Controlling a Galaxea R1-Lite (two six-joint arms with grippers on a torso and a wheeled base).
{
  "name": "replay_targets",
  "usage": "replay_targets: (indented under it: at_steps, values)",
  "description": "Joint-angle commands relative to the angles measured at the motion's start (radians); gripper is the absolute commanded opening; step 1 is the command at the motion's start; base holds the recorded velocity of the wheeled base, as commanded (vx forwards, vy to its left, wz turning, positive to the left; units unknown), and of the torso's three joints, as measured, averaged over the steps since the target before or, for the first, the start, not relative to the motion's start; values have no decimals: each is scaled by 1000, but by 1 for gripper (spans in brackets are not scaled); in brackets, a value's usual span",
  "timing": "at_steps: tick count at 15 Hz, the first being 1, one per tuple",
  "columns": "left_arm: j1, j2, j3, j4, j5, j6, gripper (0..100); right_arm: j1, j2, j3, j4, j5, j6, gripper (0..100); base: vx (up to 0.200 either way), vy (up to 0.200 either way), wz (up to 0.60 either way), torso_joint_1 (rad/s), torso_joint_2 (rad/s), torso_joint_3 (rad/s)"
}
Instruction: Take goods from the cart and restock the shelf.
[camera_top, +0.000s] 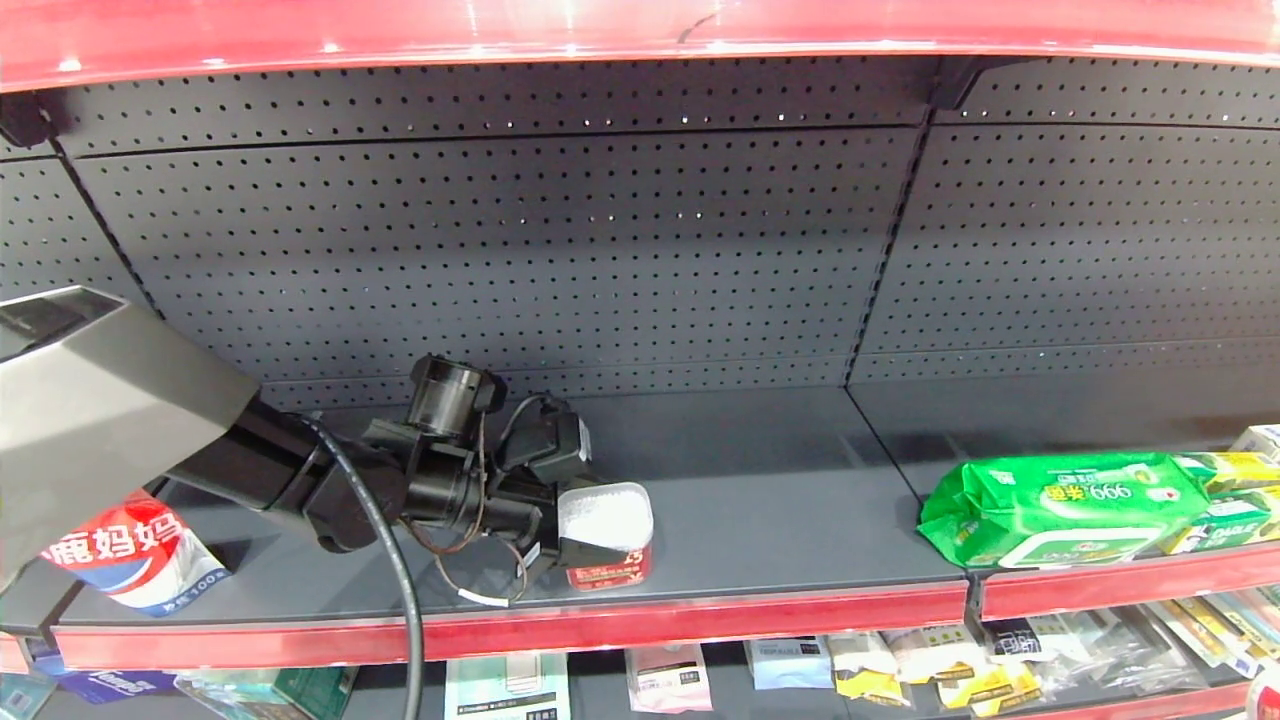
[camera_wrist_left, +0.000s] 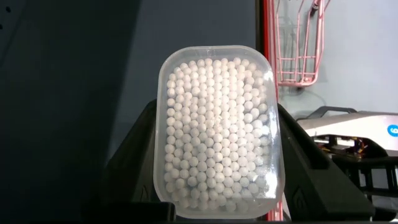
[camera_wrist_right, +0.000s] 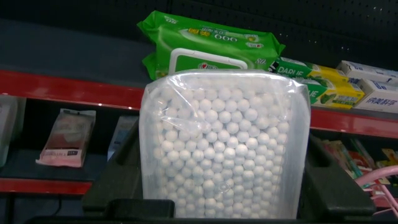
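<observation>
Grips a swab tub (camera_top: 607, 530) in the left gripper (camera_top: 588, 532), black fingers (camera_wrist_left: 134, 168) pressed against both long sides, jaws clamped firmly on it. Holds it upright over the grey shelf (camera_top: 760, 480), close to the red front edge and just right of the section's middle; cannot tell whether the red-labelled base touches the board or hangs just above. Looks down from the left wrist onto the tub's clear lid, packed beneath with white round swab tips, and past it to a pink cart (camera_wrist_left: 298, 81) out in front of the shelving.

Grips a second swab tub (camera_wrist_right: 224, 143) in the right gripper (camera_wrist_right: 224, 186), this 1 wrapped in clear film, with 1 of its own fingers on each side and the jaws closed hard against it. Holds it on its side out in front of the shelving, apart from the red shelf edge behind it.

Shows a green wipes pack (camera_top: 1060, 500) lying flat on the neighbouring section to the right, well apart from the left gripper's tub, with smaller green and yellow boxes (camera_top: 1228, 500) just beside it. Shows a red, white and blue pack (camera_top: 135, 560) at the shelf's left end, partly hidden behind the left arm. Shows a dark perforated panel (camera_top: 600, 250) behind the shelf, and small sachets (camera_top: 668, 678) below the shelf's red edge.
</observation>
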Motion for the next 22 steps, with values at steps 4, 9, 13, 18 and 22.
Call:
replay_targets:
  at_steps: [4, 9, 13, 18, 22]
  values:
    - [14, -4, 0, 1, -33, 0, 0, -1, 2, 0, -1, 0, 0, 0, 0, 0, 0, 0, 0, 0]
    - [14, -4, 3, 4, -51, 1, 0, -9, 2, 0, -1, 2, 0, 0, 0, 0, 0, 0, 0, 0]
    - [12, 1, 15, 7, -54, 16, 0, -9, 2, 0, -1, 0, 0, 0, 0, 0, 0, 0, 0, 0]
    - [12, 21, 12, 4, -56, 20, 0, -10, 8, 0, 1, 2, 0, 0, 0, 0, 0, 0, 0, 0]
    - [12, 24, 14, 5, -69, 20, 0, -10, 9, 0, 1, 2, 0, 0, 0, 0, 0, 0, 0, 0]
